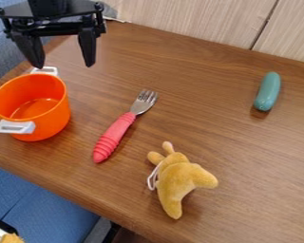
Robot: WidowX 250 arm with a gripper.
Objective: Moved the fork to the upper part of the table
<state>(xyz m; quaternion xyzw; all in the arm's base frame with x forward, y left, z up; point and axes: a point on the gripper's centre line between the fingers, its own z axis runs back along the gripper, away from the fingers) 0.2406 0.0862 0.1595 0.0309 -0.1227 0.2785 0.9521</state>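
Tabletop (212,123), fork (119,126) between pot (50,116) and plush (177,178)

Fixed camera — slanting down, near.

A brown wood-grain table (205,95) carries four items. An orange round pot with two white handles (43,118) stands upright beside the left edge. Right of it lies a fork with a metal head and ribbed pink-red handle (119,130), tines toward the far edge. A golden-yellow plush toy with a white cord loop (176,178) lies between the fork and the near edge. A smooth teal oblong object (267,91) lies near the far edge, at right. The black two-finger gripper (63,65), fingers apart, hangs near the far-left corner.
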